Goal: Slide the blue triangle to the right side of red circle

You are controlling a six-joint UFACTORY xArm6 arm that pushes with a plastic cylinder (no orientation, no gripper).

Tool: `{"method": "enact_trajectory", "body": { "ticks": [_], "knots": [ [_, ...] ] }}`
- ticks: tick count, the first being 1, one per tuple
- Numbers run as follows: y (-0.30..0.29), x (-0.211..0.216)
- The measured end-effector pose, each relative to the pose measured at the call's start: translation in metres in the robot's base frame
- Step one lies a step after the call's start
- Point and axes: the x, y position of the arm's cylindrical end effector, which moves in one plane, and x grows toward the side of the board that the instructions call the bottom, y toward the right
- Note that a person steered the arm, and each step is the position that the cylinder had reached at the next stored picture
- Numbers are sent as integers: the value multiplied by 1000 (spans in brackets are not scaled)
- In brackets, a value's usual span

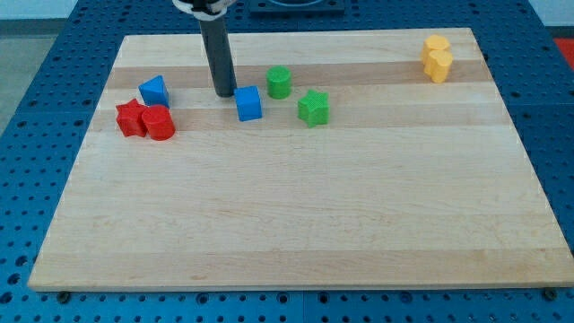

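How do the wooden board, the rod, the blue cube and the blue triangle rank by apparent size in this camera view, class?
1. Wooden board, by far the largest.
2. Rod, ending at my tip, just left of the cube.
3. Blue cube.
4. Blue triangle, only slightly smaller than the cube, so that order is unsure.

Wooden surface sits on a blue perforated base. Red star at far left. Blue cube left of centre, far side; green cylinder and green star just to its right. Two yellow blocks touching, far right corner.
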Motion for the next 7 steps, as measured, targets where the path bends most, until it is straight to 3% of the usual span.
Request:
{"method": "enact_trajectory", "body": {
  "ticks": [3,4,5,6,7],
  "knots": [
    [9,9],
    [-14,-8],
    [-55,-63],
    [-59,-76],
    [-108,-123]
  ]
}}
